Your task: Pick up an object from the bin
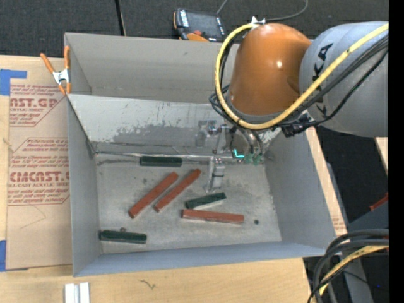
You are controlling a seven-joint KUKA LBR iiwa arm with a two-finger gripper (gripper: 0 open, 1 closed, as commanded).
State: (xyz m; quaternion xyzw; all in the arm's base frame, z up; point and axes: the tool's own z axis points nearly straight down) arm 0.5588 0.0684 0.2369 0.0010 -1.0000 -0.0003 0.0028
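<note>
Green stick [205, 201] lies mid-bin [82, 169] between red sticks [177, 190], gripper [215, 180] just beside it, jaws I cannot tell; looks like the approach, next needing a drop astride it

Sticks [178, 190] clutter the bin's [85, 194] middle; its right floor lies open.

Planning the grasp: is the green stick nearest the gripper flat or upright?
Flat: the green stick lies lengthwise on the bin floor, near the gripper.
</note>
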